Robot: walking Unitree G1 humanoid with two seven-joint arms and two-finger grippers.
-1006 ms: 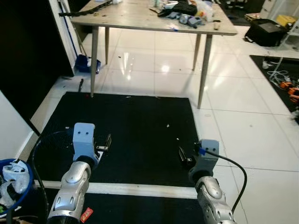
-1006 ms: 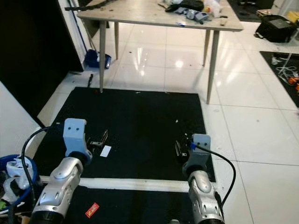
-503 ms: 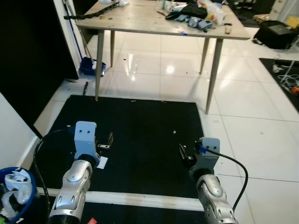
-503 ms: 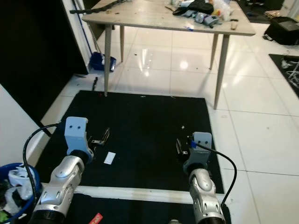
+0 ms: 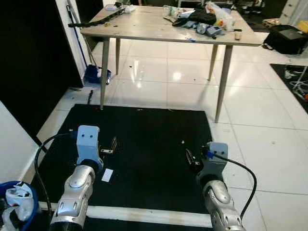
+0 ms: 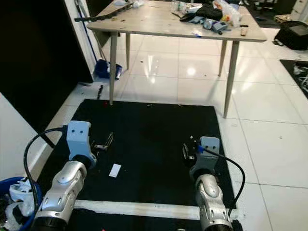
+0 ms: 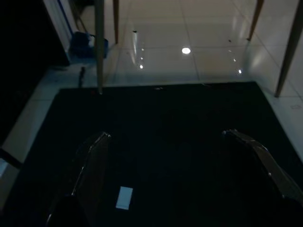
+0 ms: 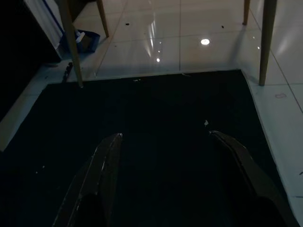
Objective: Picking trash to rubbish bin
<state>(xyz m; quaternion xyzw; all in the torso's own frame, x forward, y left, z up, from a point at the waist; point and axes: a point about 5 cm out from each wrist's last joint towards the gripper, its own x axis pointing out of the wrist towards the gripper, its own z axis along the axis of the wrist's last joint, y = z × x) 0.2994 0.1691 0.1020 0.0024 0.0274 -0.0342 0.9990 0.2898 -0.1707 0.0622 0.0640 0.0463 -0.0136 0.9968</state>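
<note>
Your left claw hangs low over the black mat, with its two fingers spread wide and nothing between them (the left wrist view shows the gap plainly). Just beside it, lying flat on the mat and a little nearer to you, is a small white scrap of paper; in the left wrist view that scrap sits close to the inner side of one finger, apart from it and not touched.

Your right claw is held over the right part of the same mat, near its edge where the white tiled floor begins. Its fingers are also released and wide apart, holding nothing. A tiny white crumb lies on the mat ahead of it, near one fingertip.

At your far left, at the lower corner of the head views, you can see the blue rim of the rubbish bin with crumpled white and dark waste inside it. It stands off the mat, well apart from the paper scrap.

Beyond the mat stands a light wooden desk on slim legs, with a pile of dark and mixed clutter at its right end and a long dark object along its left edge. A blue dustpan rests on the floor by the dark wall to the left of the desk.
</note>
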